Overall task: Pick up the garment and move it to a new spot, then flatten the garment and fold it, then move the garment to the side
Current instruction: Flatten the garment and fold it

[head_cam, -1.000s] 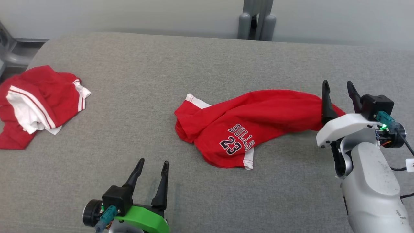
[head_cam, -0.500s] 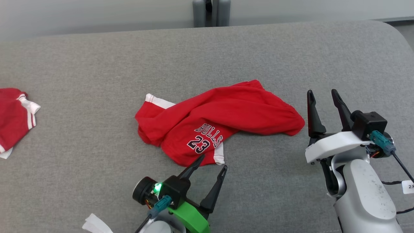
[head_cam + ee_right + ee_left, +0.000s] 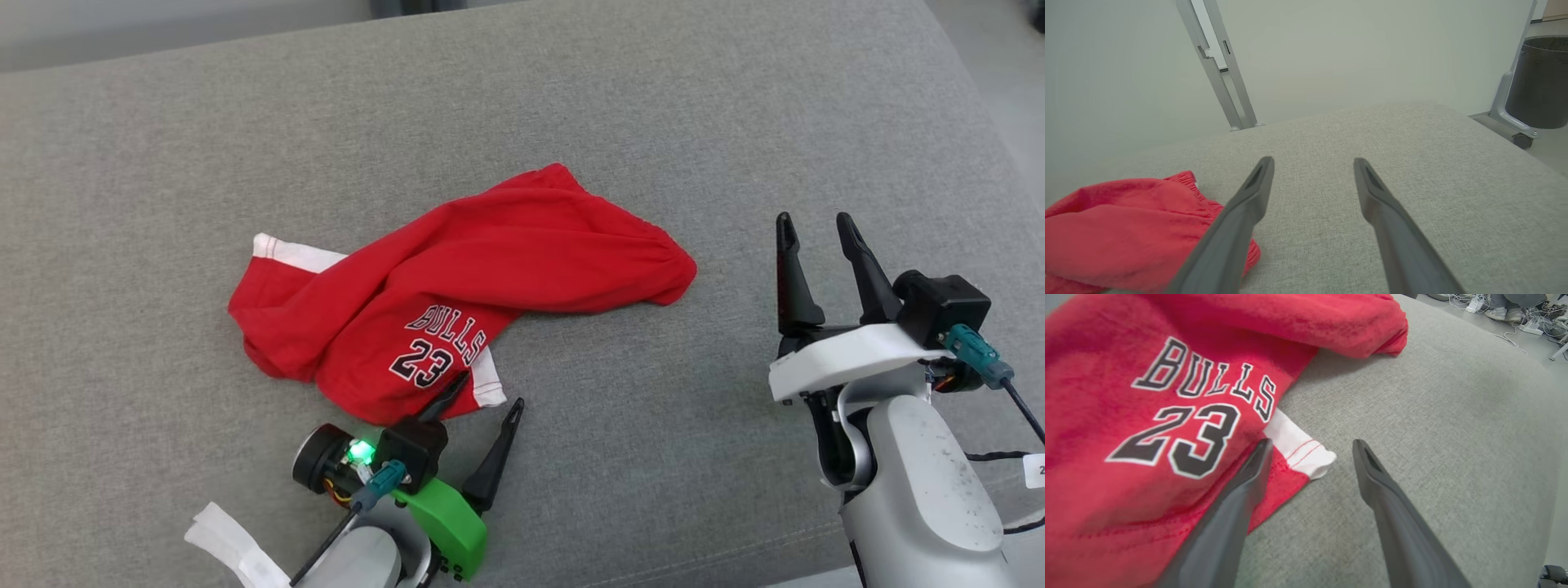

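Observation:
A crumpled red garment (image 3: 490,269), printed "BULLS 23" and trimmed with white cuffs, lies in the middle of the grey padded surface (image 3: 653,122). My left gripper (image 3: 491,389) is open at its near hem. In the left wrist view, the left finger lies over the red hem of the garment (image 3: 1126,396) and the white cuff (image 3: 1300,451) sits between the fingers of the left gripper (image 3: 1312,442). My right gripper (image 3: 814,217) stands open over bare fabric, well right of the garment's waistband end. The right wrist view shows the garment (image 3: 1126,228) to the left of the right gripper (image 3: 1312,160).
The padded surface ends at a rounded edge on the right, with floor beyond. A grey metal post (image 3: 1220,65) stands behind the far edge and a dark bin (image 3: 1541,81) to the right. Cables (image 3: 1515,314) lie on the floor. A white tag (image 3: 229,539) hangs by my left wrist.
The head camera has swung right, so a second red garment at the left has left the view. My left gripper has come up to the garment's near hem. The right gripper now stands apart from the waistband end.

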Robot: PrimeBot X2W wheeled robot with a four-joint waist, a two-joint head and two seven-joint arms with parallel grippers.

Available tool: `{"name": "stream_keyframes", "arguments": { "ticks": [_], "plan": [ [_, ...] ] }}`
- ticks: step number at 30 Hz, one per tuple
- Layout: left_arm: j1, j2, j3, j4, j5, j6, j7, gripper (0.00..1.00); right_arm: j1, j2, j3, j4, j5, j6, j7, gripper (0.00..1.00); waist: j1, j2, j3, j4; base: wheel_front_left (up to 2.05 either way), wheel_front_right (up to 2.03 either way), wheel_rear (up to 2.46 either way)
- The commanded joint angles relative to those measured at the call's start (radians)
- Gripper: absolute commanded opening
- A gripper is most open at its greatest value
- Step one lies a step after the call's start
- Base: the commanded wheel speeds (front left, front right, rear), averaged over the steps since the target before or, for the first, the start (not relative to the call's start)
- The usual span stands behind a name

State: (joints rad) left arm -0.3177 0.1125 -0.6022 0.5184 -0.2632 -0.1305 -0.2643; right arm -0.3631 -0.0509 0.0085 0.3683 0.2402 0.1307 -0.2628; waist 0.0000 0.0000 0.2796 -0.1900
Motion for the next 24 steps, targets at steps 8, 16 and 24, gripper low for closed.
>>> {"name": "stream_keyframes", "arguments": {
  "ticks": [8,16,24],
  "plan": [
    [-0.025,0.005,0.012,0.067,0.036,0.0,0.002,0.29,0.0,0.0,0.011,-0.013,0.026,0.0,-0.003,1.0,0.0,0.0,0.033,-0.026,0.0,0.0,0.0],
    [0.028,-0.017,0.058,-0.015,0.052,0.0,0.0,0.0,0.046,-0.001,-0.025,0.015,0.028,0.0,-0.003,1.0,0.0,0.0,-0.042,0.068,0.0,0.0,0.0],
    [0.122,-0.032,0.146,-0.219,0.063,0.0,0.0,0.0,0.123,-0.001,-0.041,0.041,0.032,0.0,-0.003,1.0,0.0,0.0,-0.146,0.23,0.0,0.0,0.0]
  ]
}}
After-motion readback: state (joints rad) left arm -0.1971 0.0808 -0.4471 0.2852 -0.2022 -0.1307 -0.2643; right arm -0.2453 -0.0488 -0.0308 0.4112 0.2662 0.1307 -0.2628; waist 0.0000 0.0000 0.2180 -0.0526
